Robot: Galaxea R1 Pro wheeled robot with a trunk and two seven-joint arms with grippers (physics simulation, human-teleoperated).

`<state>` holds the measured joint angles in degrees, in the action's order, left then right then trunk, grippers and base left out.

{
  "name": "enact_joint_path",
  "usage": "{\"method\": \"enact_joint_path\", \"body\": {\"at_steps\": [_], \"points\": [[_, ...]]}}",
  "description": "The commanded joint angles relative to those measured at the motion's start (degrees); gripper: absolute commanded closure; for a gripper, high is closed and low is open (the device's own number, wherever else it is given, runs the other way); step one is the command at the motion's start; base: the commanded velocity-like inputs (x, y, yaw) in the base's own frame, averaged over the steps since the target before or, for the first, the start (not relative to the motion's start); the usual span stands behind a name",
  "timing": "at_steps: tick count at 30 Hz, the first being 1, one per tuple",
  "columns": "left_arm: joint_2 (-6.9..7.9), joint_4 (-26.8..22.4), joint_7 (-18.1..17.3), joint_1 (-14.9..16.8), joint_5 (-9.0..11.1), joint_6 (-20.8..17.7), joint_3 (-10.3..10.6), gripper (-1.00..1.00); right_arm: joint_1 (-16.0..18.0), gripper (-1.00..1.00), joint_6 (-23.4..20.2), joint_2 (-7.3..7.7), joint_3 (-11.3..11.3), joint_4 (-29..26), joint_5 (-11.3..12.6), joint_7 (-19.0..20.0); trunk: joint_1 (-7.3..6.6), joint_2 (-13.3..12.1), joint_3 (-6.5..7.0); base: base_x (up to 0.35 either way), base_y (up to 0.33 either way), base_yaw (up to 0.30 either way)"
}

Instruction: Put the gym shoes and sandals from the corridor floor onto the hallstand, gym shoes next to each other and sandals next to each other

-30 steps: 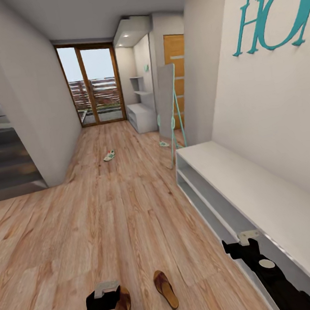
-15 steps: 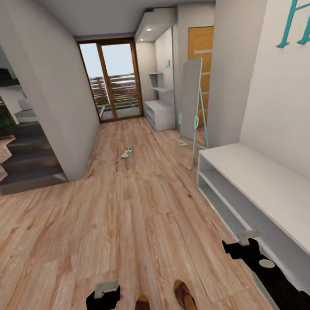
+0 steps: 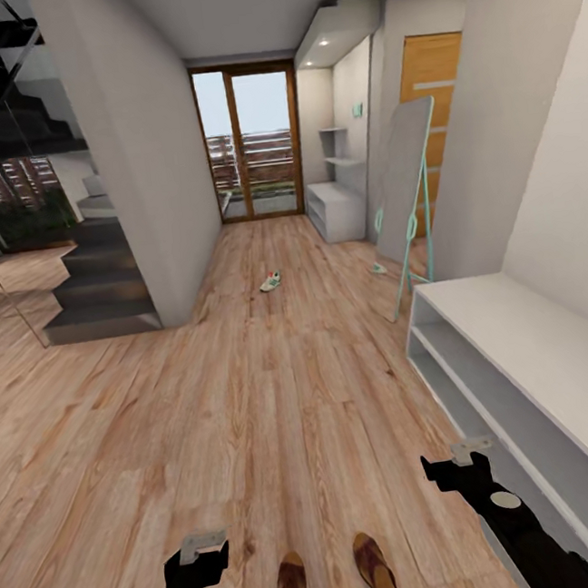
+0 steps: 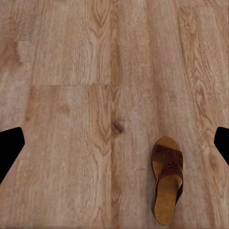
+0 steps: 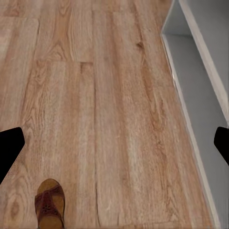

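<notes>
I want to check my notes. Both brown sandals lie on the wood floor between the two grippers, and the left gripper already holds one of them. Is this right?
Not quite. The left gripper holds nothing; it is open above the floor. Both sandals do lie on the floor between the grippers, as the head view shows.

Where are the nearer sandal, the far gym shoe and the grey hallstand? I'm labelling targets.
sandal (image 4: pixel 167 183), left wrist view, on its perforated strap.
gym shoe (image 3: pixel 271 282), head view, on its white side.
hallstand (image 3: pixel 339 211), head view, on its low bench front.
</notes>
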<state>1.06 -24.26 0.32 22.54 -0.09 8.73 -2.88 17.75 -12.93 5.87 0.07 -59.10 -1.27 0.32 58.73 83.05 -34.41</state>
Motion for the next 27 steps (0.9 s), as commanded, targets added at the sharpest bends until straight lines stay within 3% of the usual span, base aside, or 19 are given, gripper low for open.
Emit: {"method": "enact_joint_path", "body": {"at_steps": [1, 15, 27], "points": [[-0.03, 0.0, 0.0, 0.0, 0.0, 0.2, -0.1, -1.0, 0.0, -1.0, -0.3, 0.02, 0.0, -0.1, -0.1, 0.0, 0.0, 0.0, -0.11, 0.004, 0.002, 0.216], [-0.13, 0.1, 0.2, 0.0, -0.2, 0.2, 0.0, -1.0, 0.0, -1.0, -0.3, 0.02, -0.2, -0.2, -0.1, 0.0, 0.0, 0.0, -1.06, 0.001, -0.008, 0.182], [-0.14, -0.1, 0.2, 0.0, -0.3, 0.2, 0.0, -1.0, 0.0, -1.0, -0.3, -0.02, -0.2, -0.2, 0.0, 0.0, 0.0, 0.0, -1.89, -0.045, -0.201, 0.133]]}}
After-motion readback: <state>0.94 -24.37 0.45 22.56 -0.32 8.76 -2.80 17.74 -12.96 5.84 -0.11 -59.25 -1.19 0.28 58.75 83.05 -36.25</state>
